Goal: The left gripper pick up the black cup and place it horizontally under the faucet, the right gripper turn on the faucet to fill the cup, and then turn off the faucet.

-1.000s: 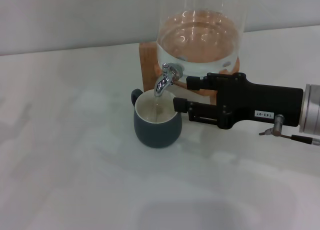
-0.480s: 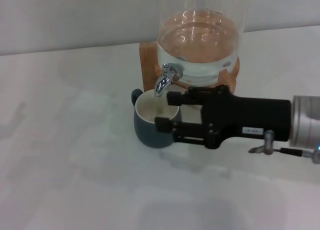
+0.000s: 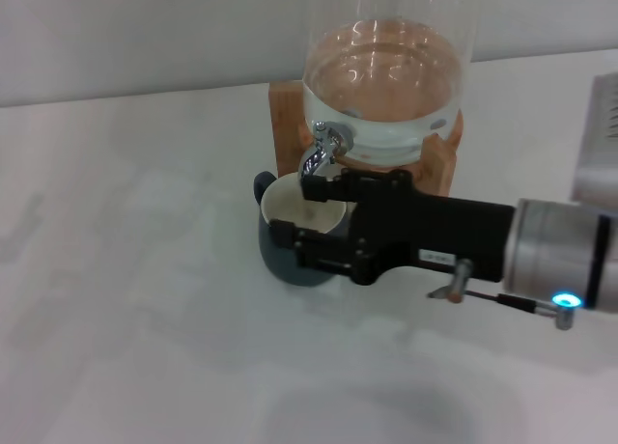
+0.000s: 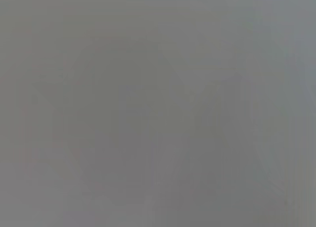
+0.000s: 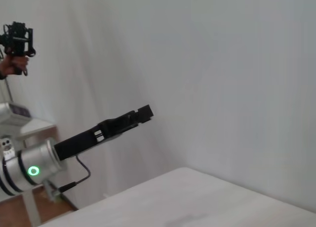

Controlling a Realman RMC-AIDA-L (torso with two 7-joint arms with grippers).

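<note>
The black cup [image 3: 273, 258] stands upright on the white table under the faucet [image 3: 322, 147], its cream inside [image 3: 288, 202] partly showing. My right gripper [image 3: 294, 210] reaches in from the right and hangs over the cup, open, one finger just below the faucet's spout and the other across the cup's front. It covers most of the cup's right side. My left gripper [image 5: 143, 112] shows only in the right wrist view, raised in the air off to the side and holding nothing. The left wrist view is plain grey.
The glass water dispenser [image 3: 386, 77], partly full, stands on a wooden stand [image 3: 286, 125] at the back of the table [image 3: 126, 299]. A white wall rises behind it.
My right gripper has moved left and nearer, from beside the cup's right side to over the cup and under the spout. The cup has not moved.
</note>
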